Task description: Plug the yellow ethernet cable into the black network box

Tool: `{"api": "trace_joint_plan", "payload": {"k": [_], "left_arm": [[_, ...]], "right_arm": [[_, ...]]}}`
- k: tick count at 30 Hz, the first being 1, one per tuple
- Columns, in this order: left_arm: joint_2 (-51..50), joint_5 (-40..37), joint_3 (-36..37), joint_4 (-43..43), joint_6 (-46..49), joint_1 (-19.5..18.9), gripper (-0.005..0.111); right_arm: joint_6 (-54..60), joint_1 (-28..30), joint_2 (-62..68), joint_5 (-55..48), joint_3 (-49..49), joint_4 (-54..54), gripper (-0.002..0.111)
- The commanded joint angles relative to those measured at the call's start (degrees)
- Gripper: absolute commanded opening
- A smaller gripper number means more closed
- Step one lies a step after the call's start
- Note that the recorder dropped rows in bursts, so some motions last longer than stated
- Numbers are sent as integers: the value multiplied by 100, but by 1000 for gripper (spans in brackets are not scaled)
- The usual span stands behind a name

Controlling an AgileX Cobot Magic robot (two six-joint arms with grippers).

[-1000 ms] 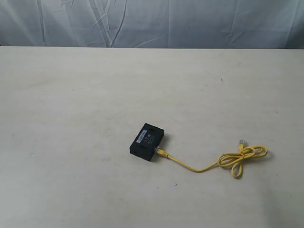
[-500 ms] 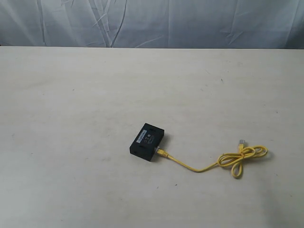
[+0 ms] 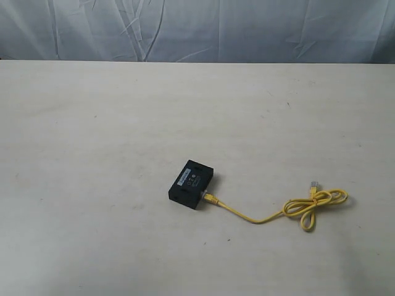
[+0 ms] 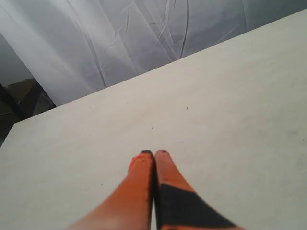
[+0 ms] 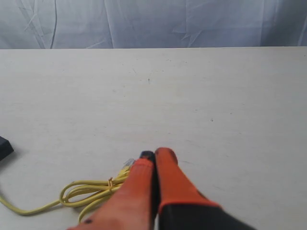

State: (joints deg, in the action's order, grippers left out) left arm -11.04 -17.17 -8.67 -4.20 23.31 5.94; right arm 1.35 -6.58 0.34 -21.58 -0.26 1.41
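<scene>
Exterior view: pale tabletop [image 3: 92,154], wrinkled grey-white cloth backdrop [image 3: 185,31] behind its far edge. No arm shows in this view.

Black network box [image 3: 192,184] lies flat, a little in front of the tabletop's middle and turned at an angle. A white label strip [image 3: 184,177] runs along its top face.

Yellow ethernet cable [image 3: 271,213] runs from the box's near right corner out to the right. One end [image 3: 209,197] touches the box's side; whether it is seated in a port cannot be told. The far part is bundled in a knotted, bow-like loop [image 3: 315,206], well apart from the box. A clear plug [image 3: 315,184] sticks out of the bundle toward the far side, lying free.

Left wrist view: left fingers [image 4: 141,172], orange with black, pressed together with nothing between them, over bare tabletop.

Right wrist view: right fingers [image 5: 168,172] closed tip to tip, holding nothing. The cable's loop [image 5: 91,191] lies just beside them, partly hidden behind one finger. Touching or just above cannot be told. The free plug [image 5: 128,163] shows near the tips. A corner of the box [image 5: 5,147] shows at the frame's edge.
</scene>
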Motion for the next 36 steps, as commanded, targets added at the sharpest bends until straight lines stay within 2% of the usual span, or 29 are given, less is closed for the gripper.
{"api": "trace_joint_plan", "payload": {"k": [1,5,18,25,36], "left_arm": [[667,278,748,33,-31,-332,0],[1104,284,867,2,-53,-400,0],[1104,305,867,-48,-93,-400,0],[1104,388,867,322,-2234,-413,0],[1104,388,867,383,-2252,-413,0]], "right_arm": [[-8,28,-34,86,26,-48,0],[-8,28,-34,86,26,-48,0],[-8,28,-34,86,26,9,0],[-8,28,-34,65,26,60,0],[-8,28,-34,65,26,60,0]]}}
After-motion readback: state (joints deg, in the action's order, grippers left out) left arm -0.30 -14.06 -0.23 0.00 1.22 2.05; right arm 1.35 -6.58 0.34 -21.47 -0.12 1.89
